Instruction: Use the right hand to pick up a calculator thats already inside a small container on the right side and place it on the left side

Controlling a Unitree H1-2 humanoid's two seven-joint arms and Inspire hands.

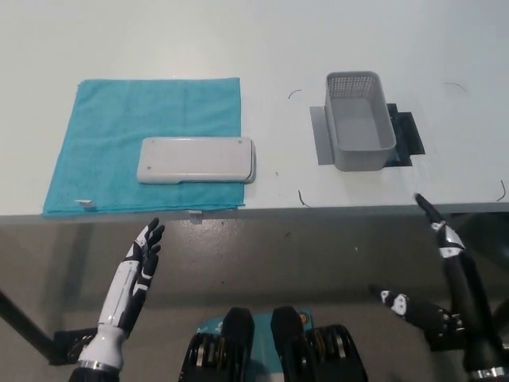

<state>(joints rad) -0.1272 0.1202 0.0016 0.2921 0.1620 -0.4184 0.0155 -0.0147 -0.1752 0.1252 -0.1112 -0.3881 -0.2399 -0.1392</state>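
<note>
The table is evenly and brightly lit from above; faint shadows are cast. Below its front edge the floor is dimmer. Focus is sharp throughout.

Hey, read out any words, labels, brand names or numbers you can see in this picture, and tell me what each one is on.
No text can be read.
calculator: lies with a plain pale side up on the teal towel; no keys or print show.
small white tag at the towel's front edge: too small to read.
grey basket: no label visible.
</note>
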